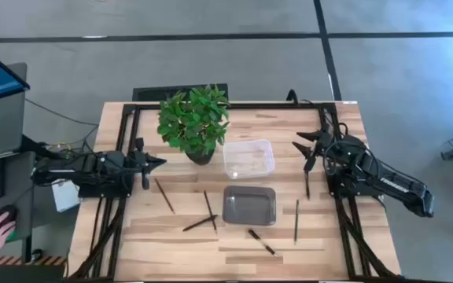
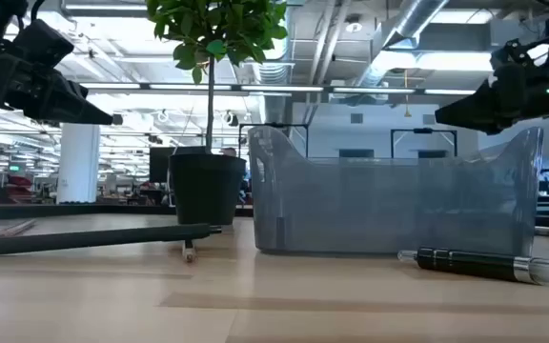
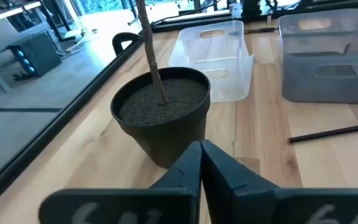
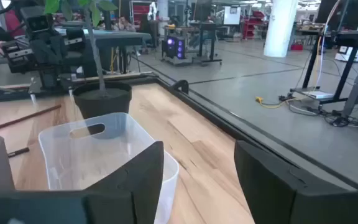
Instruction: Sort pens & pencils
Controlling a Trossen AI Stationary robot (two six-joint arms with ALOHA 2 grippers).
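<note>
Lying scattered across the lower middle of the high view, the pens and pencils (image 1: pixel 211 211) rest on the tabletop (image 1: pixel 132 244) around a grey bin (image 1: pixel 249 205), with a clear bin (image 1: pixel 248 158) above it. One pencil (image 1: pixel 164 195) lies just below and right of the left end effector (image 1: pixel 160 162), which is closed and empty beside the plant (image 1: pixel 195 122). Another pencil (image 1: pixel 307 185) lies just below the right end effector (image 1: pixel 303 149), whose fingers stand apart, holding nothing, right of the clear bin.
</note>
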